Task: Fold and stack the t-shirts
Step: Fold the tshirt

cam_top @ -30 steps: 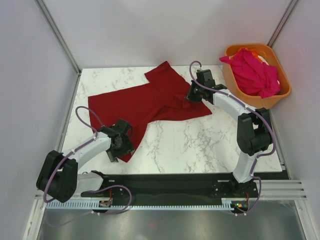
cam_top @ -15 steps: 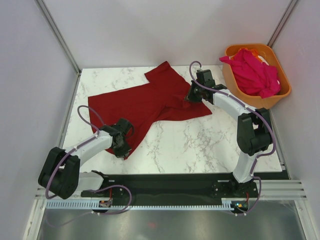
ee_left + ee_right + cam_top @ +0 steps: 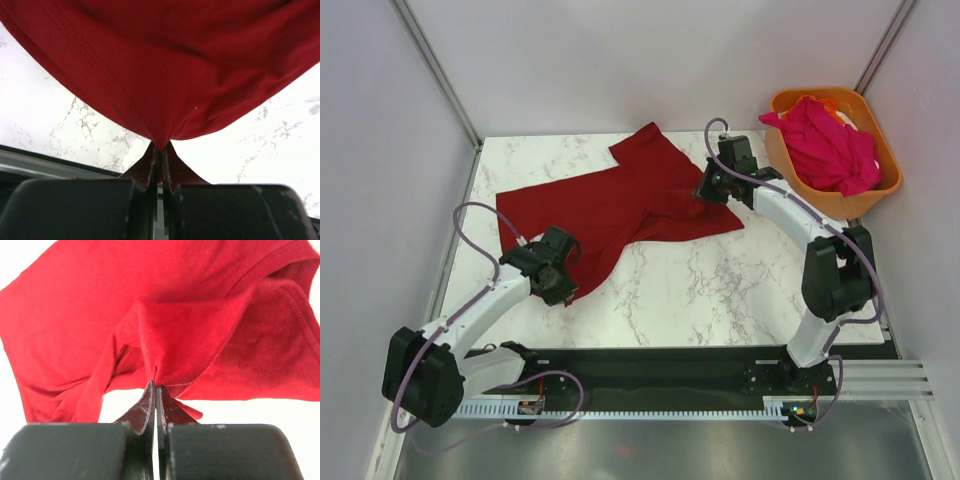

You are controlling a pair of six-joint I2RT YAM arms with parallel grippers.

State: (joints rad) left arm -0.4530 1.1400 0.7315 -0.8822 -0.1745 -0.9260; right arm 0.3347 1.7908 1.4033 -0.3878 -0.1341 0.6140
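Where the left gripper (image 3: 558,283) hovered wide a second ago, it's now pinched on the red t-shirt (image 3: 610,200) hem and lifted; right gripper (image 3: 705,192) unchanged, clamped on cloth; shirt spread on table (image 3: 720,290), pink t-shirt (image 3: 830,145) in tub (image 3: 880,190).

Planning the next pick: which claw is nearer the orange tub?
Right. The right claw sits just left of the orange tub, shut on the crimson t-shirt. The left claw pinches that shirt's near edge, far across the table.
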